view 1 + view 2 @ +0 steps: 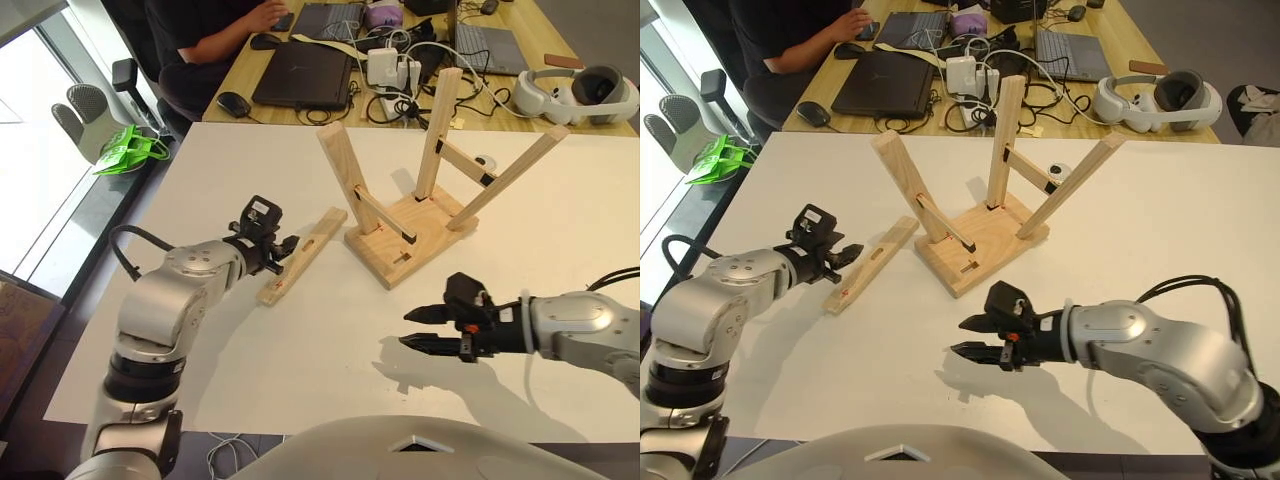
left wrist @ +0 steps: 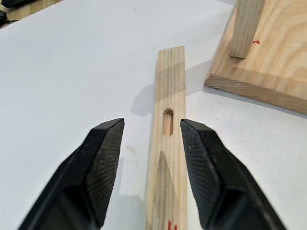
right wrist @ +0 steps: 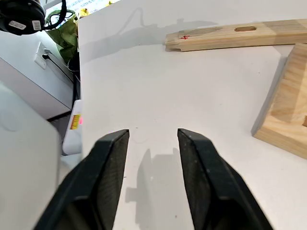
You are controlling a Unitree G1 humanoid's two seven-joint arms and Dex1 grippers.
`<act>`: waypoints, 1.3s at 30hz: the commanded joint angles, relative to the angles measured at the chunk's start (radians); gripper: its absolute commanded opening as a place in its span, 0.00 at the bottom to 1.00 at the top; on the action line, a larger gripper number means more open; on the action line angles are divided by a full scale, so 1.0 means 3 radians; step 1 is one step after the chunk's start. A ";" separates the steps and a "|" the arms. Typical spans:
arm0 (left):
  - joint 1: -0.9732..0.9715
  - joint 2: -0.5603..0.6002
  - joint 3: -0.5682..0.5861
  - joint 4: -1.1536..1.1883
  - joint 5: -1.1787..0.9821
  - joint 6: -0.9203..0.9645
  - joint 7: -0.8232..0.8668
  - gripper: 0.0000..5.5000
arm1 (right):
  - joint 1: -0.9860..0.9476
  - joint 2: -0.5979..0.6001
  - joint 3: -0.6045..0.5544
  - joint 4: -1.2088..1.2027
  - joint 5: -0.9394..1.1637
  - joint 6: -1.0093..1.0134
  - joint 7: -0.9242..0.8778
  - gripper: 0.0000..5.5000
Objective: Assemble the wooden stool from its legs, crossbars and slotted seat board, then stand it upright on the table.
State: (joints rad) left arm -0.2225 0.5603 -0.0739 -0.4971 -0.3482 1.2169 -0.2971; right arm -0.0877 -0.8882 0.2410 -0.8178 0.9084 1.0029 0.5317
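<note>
The slotted seat board, pale square-edged wood with visible grain, is seen lying flat at the centre of the left eye frame on the smooth white table. Three straight legs are stuck upward and splayed, two of them joined by a thin crossbar. A fourth leg, laid flat left of the board, is pierced by an oval slot. Small red marks at one end cannot be read. The left gripper, its matte black, finely textured fingers spread, is held over this leg. The right gripper is held spread above bare table at lower right.
</note>
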 commanded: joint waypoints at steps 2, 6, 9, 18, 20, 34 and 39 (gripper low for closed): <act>-0.0069 -0.0055 -0.0230 0.0188 0.0057 -0.0023 -0.0063 0.43 | -0.0291 0.0382 0.0753 0.0174 -0.0977 -0.0202 -0.0307 0.34; -0.0128 0.0054 -0.0411 0.0326 0.0146 -0.0011 -0.0131 0.49 | -0.0453 0.0641 0.1257 0.0453 -0.1623 -0.0381 -0.0376 0.34; -0.0139 0.0136 -0.0522 0.0438 0.0222 -0.0059 -0.0187 0.49 | -0.0645 0.0872 0.1554 0.0759 -0.1969 -0.0479 -0.0329 0.34; -0.0265 0.0196 -0.0735 0.0755 0.0453 -0.0235 -0.0286 0.49 | -0.1090 0.0977 0.2091 0.1536 -0.2984 -0.0792 -0.0064 0.34; -0.0252 0.0197 -0.0738 0.0748 0.0462 -0.0224 -0.0316 0.49 | -0.1084 0.0899 0.2086 0.1535 -0.3135 -0.0835 0.0018 0.34; -0.0110 0.0189 -0.0717 0.0710 0.0451 -0.0138 -0.0407 0.49 | -0.0987 0.1008 0.1556 0.1190 -0.3452 -0.0926 0.0229 0.34; -0.0011 0.0258 -0.0705 0.0737 0.0478 -0.0212 -0.0430 0.37 | -0.0905 0.1866 0.1040 0.1055 -0.3205 -0.0888 -0.0197 0.34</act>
State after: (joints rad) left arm -0.2416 0.6207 -0.2886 -0.2881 -0.2202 1.1540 -0.4234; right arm -0.3717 -0.4302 0.6282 -0.4802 -0.0909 0.7218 0.5290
